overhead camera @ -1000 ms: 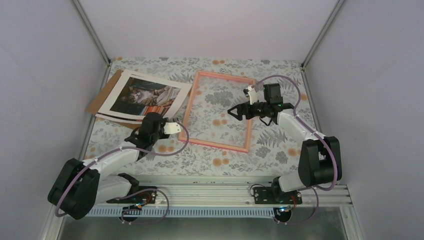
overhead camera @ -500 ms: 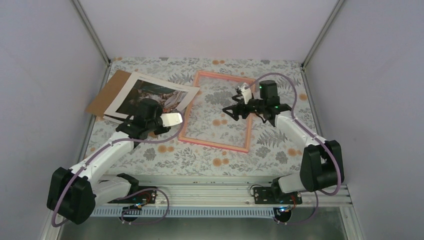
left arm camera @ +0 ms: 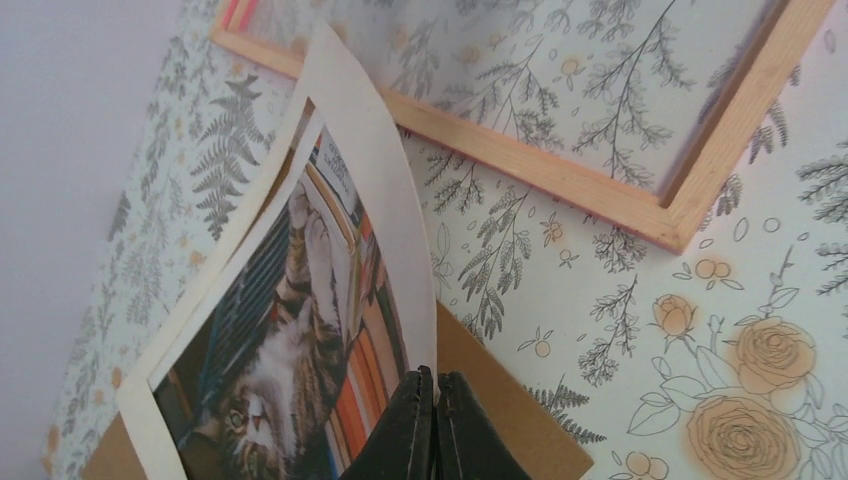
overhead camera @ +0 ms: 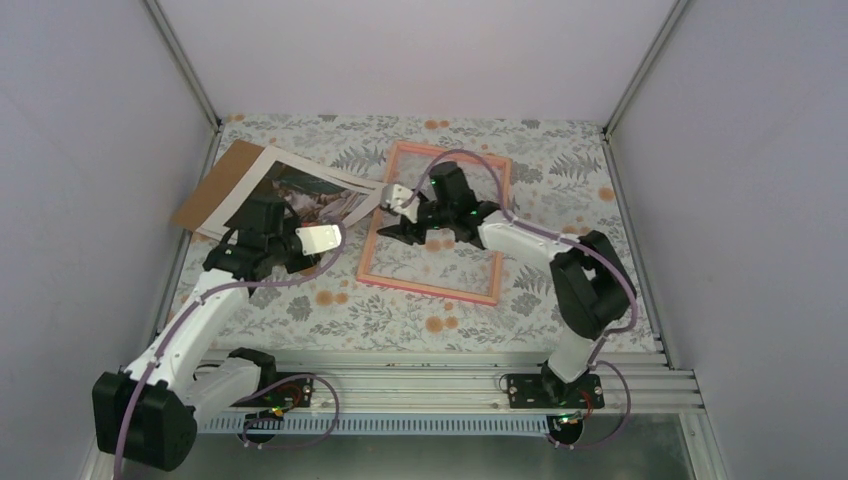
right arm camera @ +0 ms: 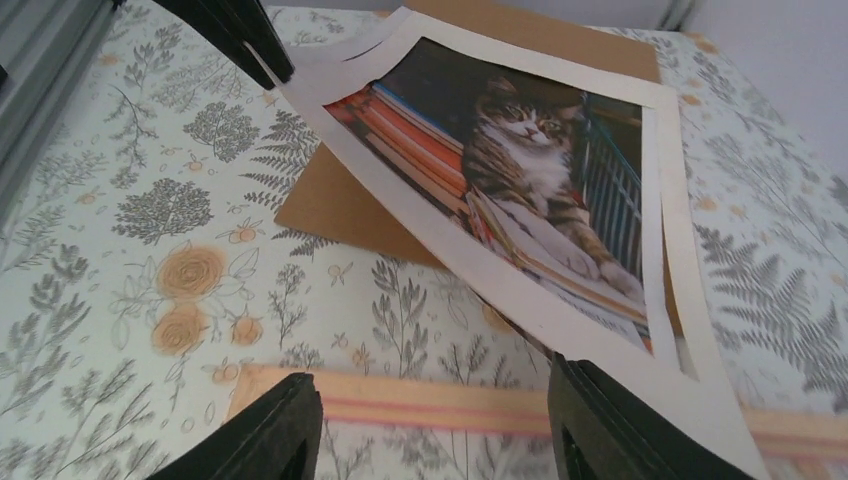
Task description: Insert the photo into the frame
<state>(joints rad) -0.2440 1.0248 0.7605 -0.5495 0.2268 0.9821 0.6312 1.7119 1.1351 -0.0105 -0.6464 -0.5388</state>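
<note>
From above, the left gripper (overhead camera: 330,236) is squeezed tight on the near edge of the big paper photo (overhead camera: 300,188) of a striped cat on bright books, which has a white border. The photo is at the far left of the table with the flowery cloth (overhead camera: 450,322), partly on top of a flat brown cardboard board (overhead camera: 212,187). Its right corner is lifted and reaches about as far as the left rail of the thin pink picture frame (overhead camera: 430,289). The frame lies flat in the middle of the table, and the flowery cloth shows inside it. The right gripper (overhead camera: 386,213) is over the frame's left part, close to that lifted corner, with its two fingers apart. In the left wrist view, the left gripper (left arm camera: 437,376) has its two black fingers pressed together, pinching the white border of the photo (left arm camera: 300,330). The paper curls up from the pinch – the cat shows upside down. The brown board (left arm camera: 510,420) lies under it, and a corner of the frame (left arm camera: 560,180) lies beyond on the cloth (left arm camera: 760,350). In the right wrist view, the right gripper (right arm camera: 430,390) is spread wide above a rail of the frame (right arm camera: 420,410). The photo (right arm camera: 540,150) slopes down to the right-hand finger (right arm camera: 600,430), but I cannot tell if they touch. The board (right arm camera: 340,205) lies below the paper, and the left gripper (right arm camera: 280,72) grips the photo's edge at the top left.
</note>
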